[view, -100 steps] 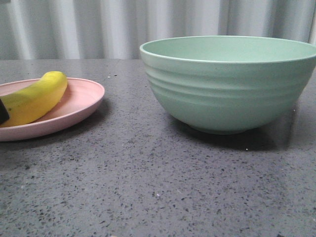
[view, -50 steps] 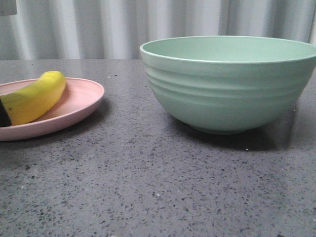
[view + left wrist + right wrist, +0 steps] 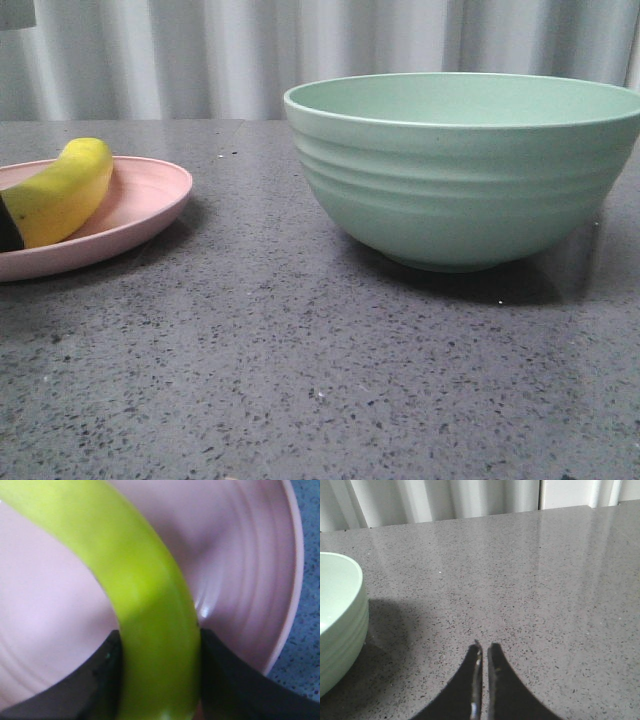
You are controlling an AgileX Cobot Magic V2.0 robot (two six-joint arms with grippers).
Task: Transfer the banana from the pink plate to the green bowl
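The yellow banana [image 3: 60,190] lies across the pink plate [image 3: 140,200] at the far left of the front view, its far end raised a little. My left gripper [image 3: 159,632] is shut on the banana [image 3: 150,605], a black finger pressed to each side, with the plate [image 3: 240,555] right beneath. Only a dark bit of one finger [image 3: 7,225] shows at the front view's left edge. The green bowl [image 3: 460,170] stands at the right, nothing visible in it. My right gripper [image 3: 484,645] hovers shut and bare over the table, beside the bowl [image 3: 340,625].
The speckled grey tabletop [image 3: 300,380] stretches between plate and bowl and toward the front. A pale pleated curtain [image 3: 250,50] hangs behind the table's far edge.
The banana and the pink plate have both shifted left, and the banana's far end has risen a little. The bowl has not moved.
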